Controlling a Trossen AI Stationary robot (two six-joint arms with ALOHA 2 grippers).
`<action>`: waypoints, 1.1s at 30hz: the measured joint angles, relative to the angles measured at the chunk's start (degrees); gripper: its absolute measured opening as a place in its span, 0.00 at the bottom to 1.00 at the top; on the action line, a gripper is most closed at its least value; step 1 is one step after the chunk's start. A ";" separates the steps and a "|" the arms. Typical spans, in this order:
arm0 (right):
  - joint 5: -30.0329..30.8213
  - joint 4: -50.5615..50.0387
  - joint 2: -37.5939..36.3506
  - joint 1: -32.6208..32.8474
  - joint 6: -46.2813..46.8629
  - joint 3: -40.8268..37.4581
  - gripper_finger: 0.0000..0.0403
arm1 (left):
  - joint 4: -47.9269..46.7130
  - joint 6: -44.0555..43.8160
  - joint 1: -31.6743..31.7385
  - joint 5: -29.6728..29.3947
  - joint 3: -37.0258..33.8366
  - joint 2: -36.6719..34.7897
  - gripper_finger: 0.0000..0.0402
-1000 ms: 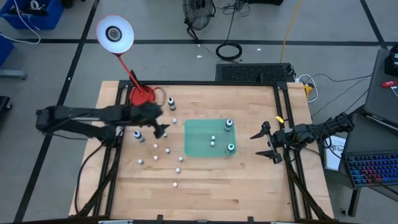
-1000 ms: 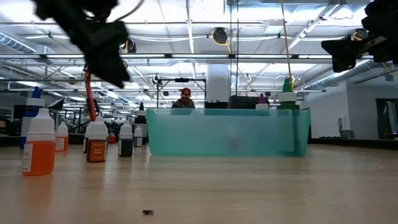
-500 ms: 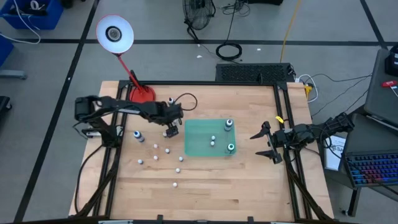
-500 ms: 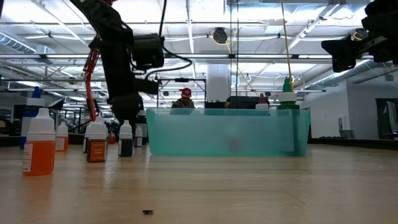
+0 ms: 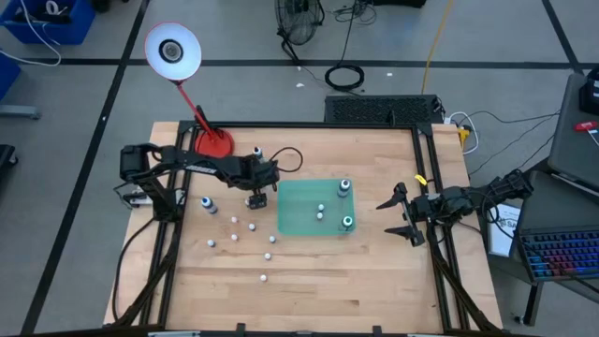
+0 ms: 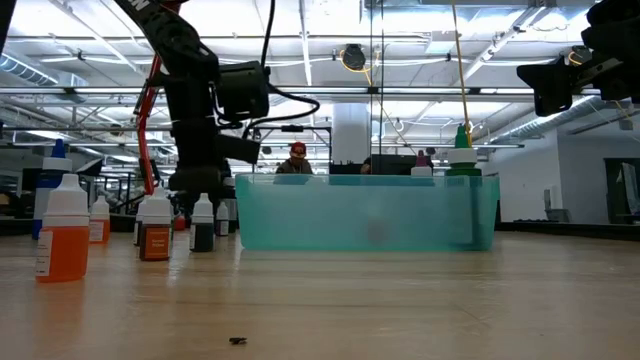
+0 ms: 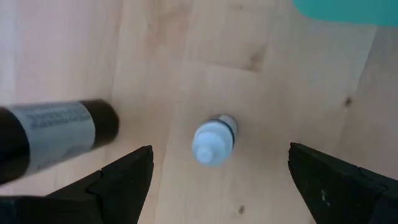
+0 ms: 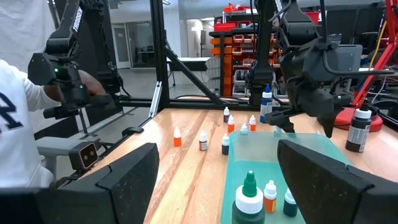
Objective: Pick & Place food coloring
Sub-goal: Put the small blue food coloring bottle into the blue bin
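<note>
left gripper (image 7: 214,171) spread, hanging over bottle (image 7: 214,138) | bottle upright, cap up, centred between fingers, just off green mat's (image 5: 304,208) left edge, toward table's far-left corner | right gripper (image 5: 401,214) spread, waits near right edge, farther

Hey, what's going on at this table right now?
A two-armed robot is sorting small food coloring bottles. The left pincer hangs open directly over one upright white-capped bottle on the wooden table, just beside the green tray, not gripping it. The tray already holds a few bottles. The right pincer waits open at the table's right edge.
</note>
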 joint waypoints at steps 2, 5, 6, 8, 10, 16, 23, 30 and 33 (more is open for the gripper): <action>0.00 0.00 0.00 0.00 -0.02 0.00 0.78 | 0.99 0.86 0.02 0.04 0.00 0.00 0.91; 0.00 0.00 0.00 0.00 -0.02 0.00 0.78 | 2.92 1.22 0.02 0.91 0.00 0.00 0.91; 0.00 0.00 0.00 -0.01 -0.01 0.00 0.78 | 3.29 1.25 0.02 1.27 0.00 0.00 0.91; 0.00 0.00 0.00 0.00 -0.02 0.00 0.78 | 3.59 1.39 0.02 2.05 0.00 0.00 0.91; 0.00 0.00 0.00 0.00 -0.01 0.00 0.78 | 3.30 1.62 0.02 2.28 0.00 0.00 0.90; 0.00 0.00 0.00 0.00 -0.02 0.00 0.78 | 3.37 1.59 0.02 2.27 0.00 0.00 0.73; 0.00 0.01 0.00 0.00 -0.02 0.02 0.77 | 3.33 1.28 0.02 2.84 0.00 0.00 0.46; 0.00 0.01 -0.01 0.00 -0.02 0.02 0.78 | 3.18 0.98 0.02 3.56 0.00 0.00 0.26; 0.00 0.01 -0.01 -0.01 0.00 0.02 0.78 | 1.74 1.13 0.01 3.54 0.49 -0.07 0.19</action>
